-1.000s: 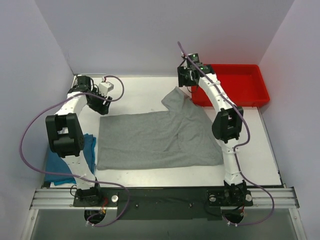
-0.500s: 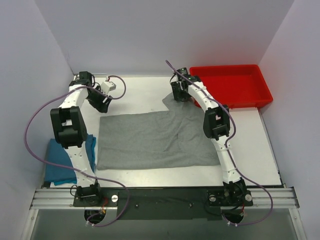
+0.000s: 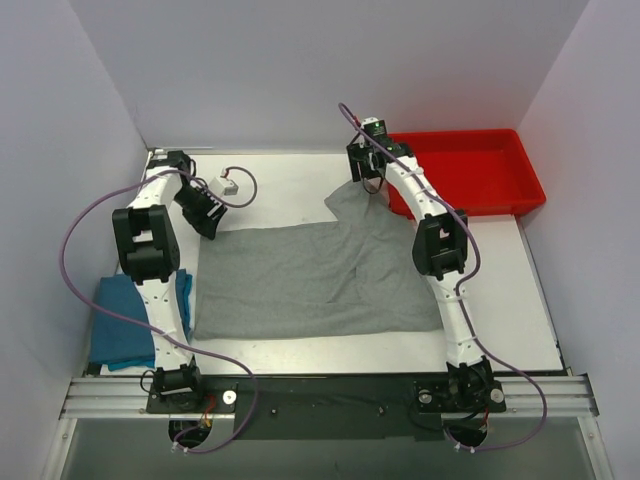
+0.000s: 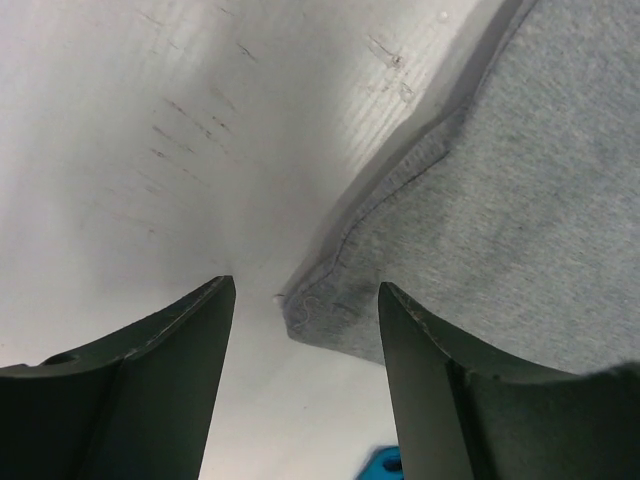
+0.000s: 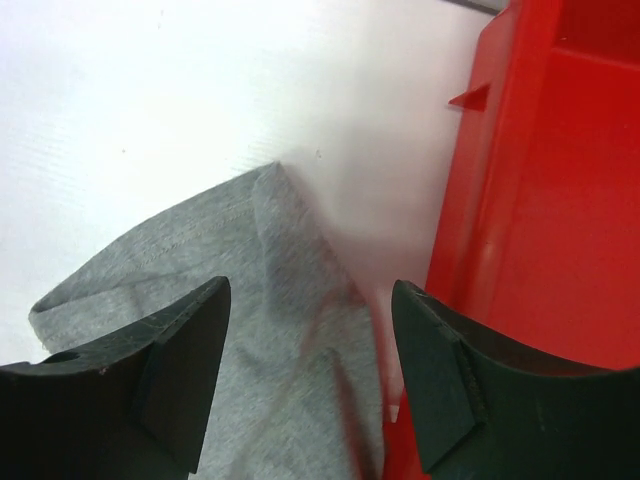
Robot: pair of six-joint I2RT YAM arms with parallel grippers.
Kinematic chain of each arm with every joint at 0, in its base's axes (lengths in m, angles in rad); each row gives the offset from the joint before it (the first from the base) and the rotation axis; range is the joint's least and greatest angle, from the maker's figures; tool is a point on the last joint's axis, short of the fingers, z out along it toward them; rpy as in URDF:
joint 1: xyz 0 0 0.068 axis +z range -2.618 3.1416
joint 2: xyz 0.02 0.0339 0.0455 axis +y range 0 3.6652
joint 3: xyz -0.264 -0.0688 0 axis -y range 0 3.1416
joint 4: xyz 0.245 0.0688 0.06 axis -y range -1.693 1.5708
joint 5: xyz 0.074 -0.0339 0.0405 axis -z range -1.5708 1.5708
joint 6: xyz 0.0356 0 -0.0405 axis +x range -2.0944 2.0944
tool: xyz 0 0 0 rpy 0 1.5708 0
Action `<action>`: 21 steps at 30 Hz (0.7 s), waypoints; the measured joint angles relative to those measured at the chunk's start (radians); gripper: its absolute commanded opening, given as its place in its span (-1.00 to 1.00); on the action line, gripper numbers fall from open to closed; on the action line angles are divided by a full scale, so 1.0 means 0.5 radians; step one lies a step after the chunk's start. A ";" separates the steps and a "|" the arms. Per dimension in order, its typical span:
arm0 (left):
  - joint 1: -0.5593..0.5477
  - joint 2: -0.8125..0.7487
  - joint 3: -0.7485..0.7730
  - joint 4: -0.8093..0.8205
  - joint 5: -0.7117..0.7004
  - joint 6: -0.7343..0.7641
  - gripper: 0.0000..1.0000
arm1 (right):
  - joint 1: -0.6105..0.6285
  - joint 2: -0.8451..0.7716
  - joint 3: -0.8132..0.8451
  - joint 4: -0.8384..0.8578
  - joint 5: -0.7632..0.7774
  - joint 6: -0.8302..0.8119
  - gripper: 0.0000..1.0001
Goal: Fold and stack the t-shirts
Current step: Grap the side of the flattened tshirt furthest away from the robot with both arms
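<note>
1. Moved since half a second ago: the left claw (image 4: 305, 300) has come nearer the far-left corner of the gray t-shirt (image 3: 300, 280), and the right claw (image 5: 310, 300) has drawn back slightly toward the far edge of the tabletop (image 3: 290, 185).
2. At the far left, a blue t-shirt (image 3: 115, 330) lies folded at the tabletop's near-left edge, beside the left arm. It appears to be the start of the stack.
3. The left claw is spread wide and holds nothing. In its wrist view, the shirt's hemmed corner lies just between the two fingers, flat on the tabletop and not yet pinched.
4. The gray t-shirt is spread across the middle of the tabletop, mostly flat, with a raised, rumpled flap at its far-right corner. It looks light, soft and limp, so it will probably sag and crease wherever it is unsupported. The stitched corners and hems look like the firmest places to pinch.
5. The right claw is also spread wide and empty. It hovers over the far-right flap, whose tip lies between the fingers.
6. At the far right, a red bin (image 3: 480, 165) stands just beside that flap.
</note>
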State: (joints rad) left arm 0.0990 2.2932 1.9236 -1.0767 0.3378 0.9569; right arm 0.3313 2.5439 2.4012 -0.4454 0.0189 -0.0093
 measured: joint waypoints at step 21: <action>0.000 0.003 0.036 -0.350 0.137 0.137 -1.00 | -0.020 0.238 0.143 -0.197 -0.172 0.014 -1.00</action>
State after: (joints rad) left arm 0.0990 2.2948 1.9415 -1.2518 0.4065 1.0256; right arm 0.3214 2.6629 2.4725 -0.5438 -0.0673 -0.0021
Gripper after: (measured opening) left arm 0.024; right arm 0.009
